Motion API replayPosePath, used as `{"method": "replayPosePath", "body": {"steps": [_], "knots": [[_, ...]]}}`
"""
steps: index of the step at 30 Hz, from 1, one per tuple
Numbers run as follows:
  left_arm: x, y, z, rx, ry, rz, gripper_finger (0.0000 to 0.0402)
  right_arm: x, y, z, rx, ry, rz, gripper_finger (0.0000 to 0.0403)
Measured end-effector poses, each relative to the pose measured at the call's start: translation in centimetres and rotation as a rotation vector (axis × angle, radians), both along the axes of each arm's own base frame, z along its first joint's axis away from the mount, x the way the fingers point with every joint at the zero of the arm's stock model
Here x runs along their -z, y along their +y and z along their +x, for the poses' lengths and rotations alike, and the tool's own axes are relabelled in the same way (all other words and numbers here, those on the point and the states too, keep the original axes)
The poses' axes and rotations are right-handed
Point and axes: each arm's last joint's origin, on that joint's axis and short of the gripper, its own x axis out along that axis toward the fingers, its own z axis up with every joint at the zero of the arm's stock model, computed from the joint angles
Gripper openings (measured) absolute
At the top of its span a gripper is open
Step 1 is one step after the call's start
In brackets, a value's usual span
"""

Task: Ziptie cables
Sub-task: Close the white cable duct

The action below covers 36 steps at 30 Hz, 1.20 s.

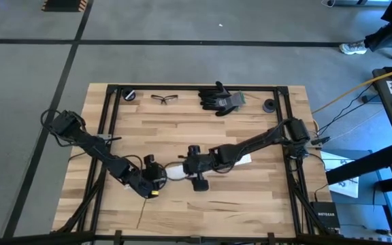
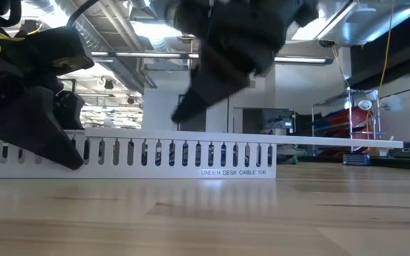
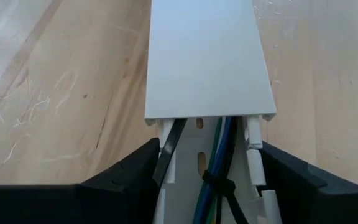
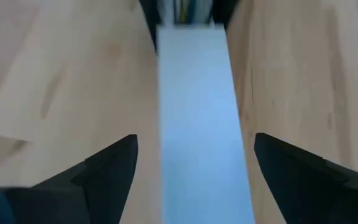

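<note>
A white slotted rail (image 2: 134, 153) lies on the wooden table with a flat white strip (image 3: 207, 56) on top of it; the strip overhangs the rail toward the right (image 2: 333, 144). Inside the rail run the cables (image 3: 219, 149), black, blue and green, with a black tie (image 3: 219, 183) around them; one black cable (image 3: 169, 146) leans over a wall. My left gripper (image 3: 210, 152) is at the rail's open end (image 1: 154, 184), shut on it. My right gripper (image 4: 194, 149) hovers open above the strip (image 1: 196, 171), one finger on either side, touching nothing. My left gripper pinches the rail's end between its two fingers, one on each slotted side wall (image 3: 253, 146). The fingers (image 3: 135, 168) slant downward and lie along the rail. The rail rests flat on the table.
At the table's far edge lie clear safety glasses (image 1: 162, 99), a pair of black gloves (image 1: 220, 99) and two small round black objects (image 1: 129, 95) (image 1: 269, 105). A black frame (image 1: 111, 109) borders the table. Bare wood lies near and far of the rail.
</note>
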Motion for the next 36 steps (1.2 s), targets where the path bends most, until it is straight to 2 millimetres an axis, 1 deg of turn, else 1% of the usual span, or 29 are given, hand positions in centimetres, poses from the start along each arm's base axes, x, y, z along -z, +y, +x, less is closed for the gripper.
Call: {"method": "replayPosePath", "body": {"steps": [3, 7, 10, 12, 16, 17, 20, 24, 30, 36], "knots": [[0.0, 0.0, 0.0, 0.001, 0.001, 0.000, 0.0207, 1.1, -0.9, -0.3, 0.019, 0.047, 0.037, 0.0310], [0.0, 0.0, 0.0, 0.004, 0.001, 0.002, 0.0207, 2.2, -0.9, -0.9, 0.017, 0.076, 0.039, 0.0310], [0.0, 0.0, 0.0, 0.011, 0.003, 0.008, 0.0207, 2.4, -0.9, -1.0, 0.015, 0.084, 0.037, 0.0304], [0.0, 0.0, 0.0, 0.012, 0.004, 0.009, 0.0207, 2.3, -0.9, -0.9, 0.015, 0.069, 0.041, 0.0286], [0.0, 0.0, 0.0, 0.013, 0.005, 0.009, 0.0207, 2.2, -0.8, -0.8, 0.006, 0.048, 0.045, 0.0213], [0.0, 0.0, 0.0, 0.014, 0.006, 0.011, 0.0207, 2.2, -0.8, -0.8, 0.004, 0.049, 0.046, 0.0206], [0.0, 0.0, 0.0, 0.015, 0.008, 0.011, 0.0208, 2.6, -0.7, -0.6, 0.000, 0.046, 0.054, 0.0206], [0.0, 0.0, 0.0, 0.016, 0.005, 0.005, 0.0208, 3.3, -0.6, 0.1, 0.008, 0.005, 0.103, 0.0206], [0.1, 0.0, 0.0, 0.022, 0.006, -0.004, 0.0208, 3.5, -0.4, 0.7, 0.024, -0.053, 0.144, 0.0206], [0.1, 0.0, -0.1, 0.019, 0.006, -0.004, 0.0208, 3.5, -0.3, 1.0, 0.018, -0.082, 0.146, 0.0206]]}}
